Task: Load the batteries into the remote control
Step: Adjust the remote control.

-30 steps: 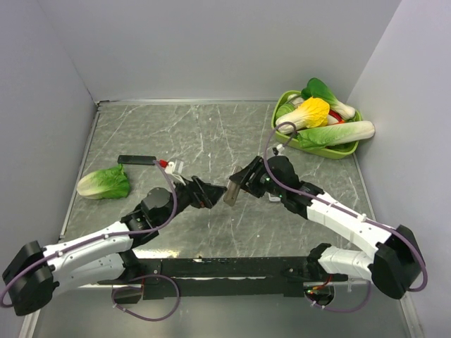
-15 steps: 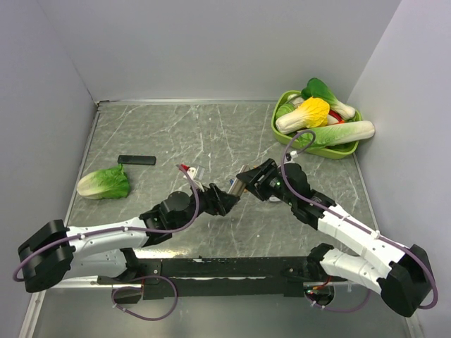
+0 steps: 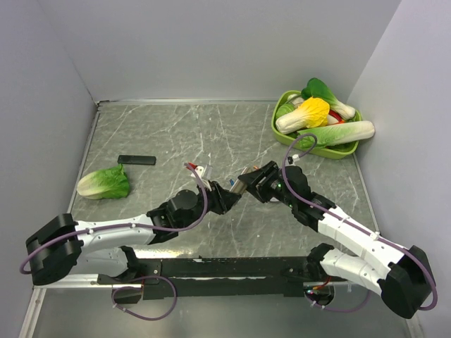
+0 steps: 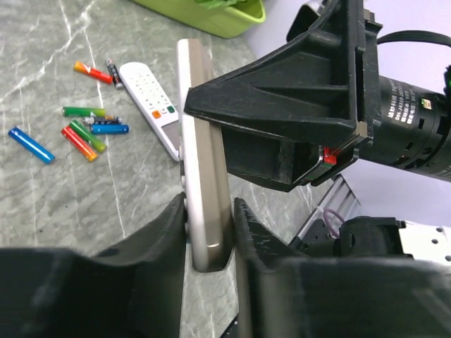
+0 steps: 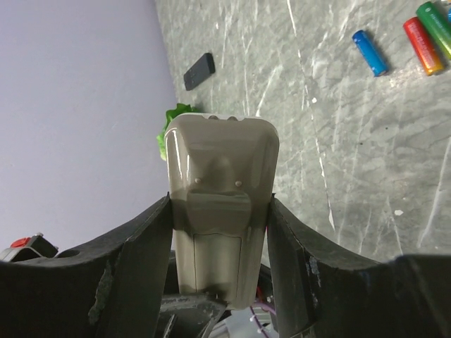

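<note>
From above, the left gripper (image 3: 227,198) and right gripper (image 3: 249,183) both pinch the slim grey-beige plastic remote control (image 3: 239,186) aloft between them, likely a regrasp; left wrist, small colour-wrapped cylindrical batteries (image 4: 84,130) lie loose below; right wrist, the remote's back faces out, ready for loading.

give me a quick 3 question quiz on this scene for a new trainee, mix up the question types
1. True or false: the left gripper and the right gripper both clamp the slim grey-beige remote control.
2. The small coloured cylindrical batteries lie: A held in a gripper, B loose on the grey marble table, C inside the remote.
3. How many blue batteries show in the left wrist view?
Key: 1 true; 2 B; 3 two.
</note>
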You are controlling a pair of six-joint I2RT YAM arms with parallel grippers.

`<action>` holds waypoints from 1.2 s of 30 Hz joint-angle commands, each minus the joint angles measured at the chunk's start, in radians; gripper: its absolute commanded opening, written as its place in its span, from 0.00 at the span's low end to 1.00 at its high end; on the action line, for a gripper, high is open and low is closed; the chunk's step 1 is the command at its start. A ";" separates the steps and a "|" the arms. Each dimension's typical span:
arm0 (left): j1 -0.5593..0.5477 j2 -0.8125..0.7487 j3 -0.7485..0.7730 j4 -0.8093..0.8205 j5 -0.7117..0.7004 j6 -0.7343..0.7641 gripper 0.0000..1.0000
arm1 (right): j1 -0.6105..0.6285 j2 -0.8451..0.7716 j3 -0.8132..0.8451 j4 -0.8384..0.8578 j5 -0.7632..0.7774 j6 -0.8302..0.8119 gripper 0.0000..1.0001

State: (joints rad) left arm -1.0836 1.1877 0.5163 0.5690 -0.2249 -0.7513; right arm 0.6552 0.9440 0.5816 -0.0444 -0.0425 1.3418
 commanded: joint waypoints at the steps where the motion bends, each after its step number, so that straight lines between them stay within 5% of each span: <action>1: -0.009 -0.002 0.059 -0.017 -0.025 -0.003 0.18 | -0.003 -0.033 0.000 0.061 -0.002 0.020 0.17; 4: -0.007 -0.033 0.077 -0.075 -0.054 -0.002 0.06 | -0.003 -0.042 0.009 0.054 -0.007 -0.035 0.35; 5: -0.007 -0.042 0.086 -0.145 -0.068 -0.003 0.05 | -0.003 -0.042 0.017 0.020 -0.004 -0.062 0.51; 8: -0.006 -0.085 0.136 -0.289 -0.108 0.023 0.01 | -0.006 -0.050 0.064 -0.029 -0.002 -0.222 0.78; 12: 0.039 -0.158 0.207 -0.461 -0.090 0.075 0.01 | -0.006 -0.091 0.122 -0.090 -0.002 -0.531 0.99; 19: 0.178 -0.227 0.333 -0.748 0.143 0.185 0.02 | -0.008 -0.296 0.067 -0.006 -0.074 -1.024 1.00; 24: 0.255 -0.229 0.458 -0.935 0.323 0.253 0.04 | -0.008 -0.473 -0.094 0.150 -0.313 -1.470 1.00; 31: 0.277 -0.200 0.629 -1.129 0.501 0.325 0.05 | -0.006 -0.418 -0.089 0.155 -0.587 -1.693 1.00; 36: 0.278 -0.191 0.714 -1.230 0.521 0.369 0.05 | 0.018 -0.370 -0.062 0.138 -0.602 -1.797 1.00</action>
State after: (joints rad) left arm -0.8101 0.9913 1.1511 -0.5491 0.2245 -0.4442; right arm 0.6563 0.5468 0.4713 0.0601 -0.5529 -0.2897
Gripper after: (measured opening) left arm 0.282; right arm 0.995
